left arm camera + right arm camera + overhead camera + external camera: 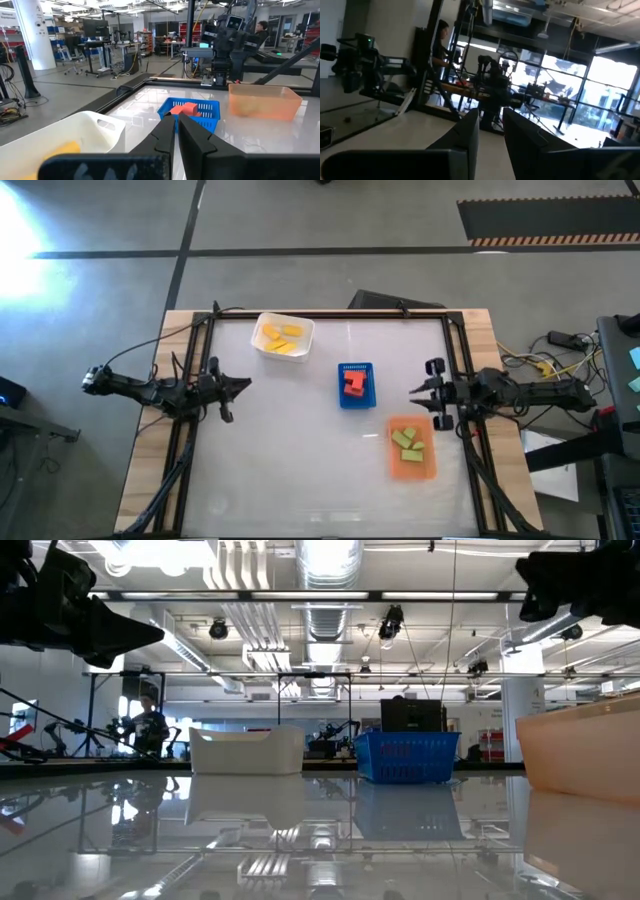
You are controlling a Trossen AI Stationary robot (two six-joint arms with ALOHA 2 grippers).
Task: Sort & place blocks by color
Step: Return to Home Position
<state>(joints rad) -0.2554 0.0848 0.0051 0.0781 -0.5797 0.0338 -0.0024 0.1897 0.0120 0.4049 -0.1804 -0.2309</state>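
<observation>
Several yellow blocks (281, 338) lie in the white tub (262, 320) at the far left of centre. Red blocks (354, 383) lie in the blue tray (343, 402) at mid-table. Light green blocks (409, 443) lie in the orange tray (410, 470) at the near right. My left gripper (245, 385) hangs shut and empty above the table's left side, pointing right; its wrist view shows the fingers (177, 125) together. My right gripper (412, 392) hangs above the right side, pointing left, empty, with a small gap between its fingers (491, 125).
The table has a glossy white top inside a black frame (330, 315). The low view shows the tub (246, 752), the blue tray (407, 758) and the orange tray (585, 750) standing on it. Bare table lies along the near edge and at the left.
</observation>
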